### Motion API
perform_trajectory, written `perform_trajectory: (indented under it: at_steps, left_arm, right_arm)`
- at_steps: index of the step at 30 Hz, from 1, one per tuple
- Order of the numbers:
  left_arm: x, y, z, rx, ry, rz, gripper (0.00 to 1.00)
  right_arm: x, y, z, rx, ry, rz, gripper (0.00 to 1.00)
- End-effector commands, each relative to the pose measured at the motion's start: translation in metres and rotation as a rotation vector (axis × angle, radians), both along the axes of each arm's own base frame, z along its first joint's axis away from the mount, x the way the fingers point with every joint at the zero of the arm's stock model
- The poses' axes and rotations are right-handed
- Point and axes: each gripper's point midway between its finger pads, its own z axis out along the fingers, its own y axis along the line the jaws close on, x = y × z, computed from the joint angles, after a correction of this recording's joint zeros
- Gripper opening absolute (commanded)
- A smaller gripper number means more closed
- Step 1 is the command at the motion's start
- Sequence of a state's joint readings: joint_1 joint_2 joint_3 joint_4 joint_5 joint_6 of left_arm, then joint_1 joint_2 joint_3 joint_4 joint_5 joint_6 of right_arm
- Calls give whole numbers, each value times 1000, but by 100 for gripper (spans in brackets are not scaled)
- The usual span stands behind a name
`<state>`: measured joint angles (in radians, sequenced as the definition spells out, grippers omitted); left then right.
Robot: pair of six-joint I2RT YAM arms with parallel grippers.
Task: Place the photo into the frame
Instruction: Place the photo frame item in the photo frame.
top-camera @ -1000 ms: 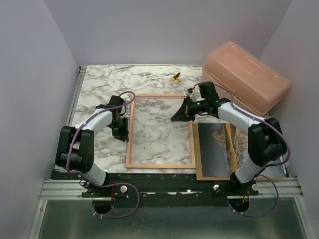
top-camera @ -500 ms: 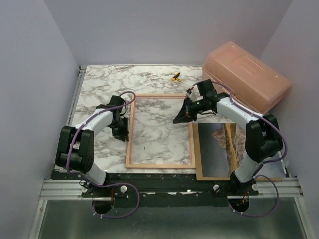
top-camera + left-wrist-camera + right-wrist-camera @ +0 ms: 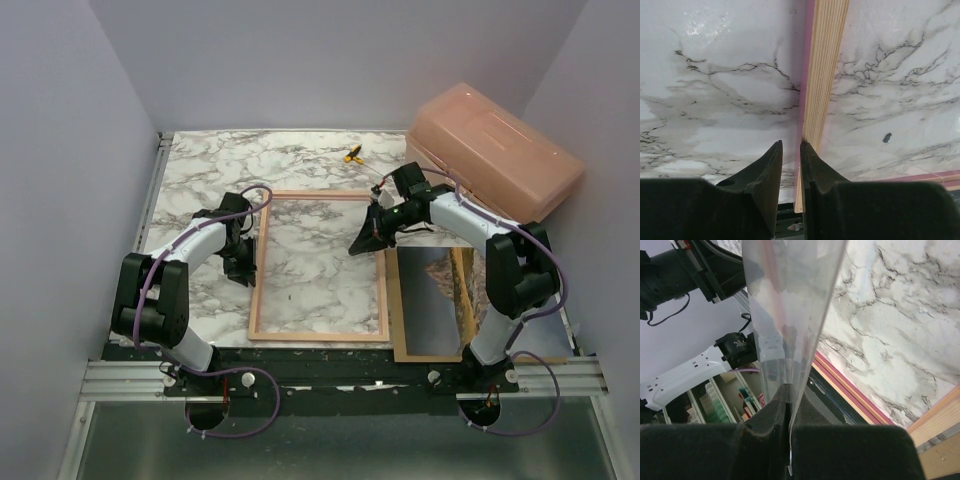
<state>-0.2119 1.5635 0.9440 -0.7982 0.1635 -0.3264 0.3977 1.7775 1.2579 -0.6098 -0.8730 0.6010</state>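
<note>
Right gripper (image 3: 788, 390) pressed together on a clear sheet (image 3: 790, 300), pinching its edge; the sheet rises tilted off the marble table (image 3: 200, 170) over the frame's (image 3: 320, 335) right rail. Frame lies flat mid-table, wood-coloured side up, pink edge showing in the left wrist view. Left gripper (image 3: 790, 145) is at the frame's left rail, jaws nearly together with a thin gap; can't tell if they actually pinch the rail. Photo (image 3: 425, 300) lies outside the frame, just right of it, on the brown backing board (image 3: 396, 320), partly under the right arm. Salmon box (image 3: 495, 165) at far right.
</note>
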Motion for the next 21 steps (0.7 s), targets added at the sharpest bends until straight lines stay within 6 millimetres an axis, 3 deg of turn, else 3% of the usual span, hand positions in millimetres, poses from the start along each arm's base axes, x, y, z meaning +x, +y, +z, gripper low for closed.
perform_trajectory:
  at_steps: [1, 11, 21]
  left_arm:
    - [-4, 1, -11, 27, 25, -19, 23]
    - [-5, 0, -12, 29, 30, -23, 23]
    - [-5, 0, -11, 31, 25, -26, 23]
  right_arm:
    - [-32, 7, 3, 56, 110, 60, 1]
    - [-27, 14, 14, 106, 106, 27, 0]
    - [-38, 11, 12, 120, 128, 11, 0]
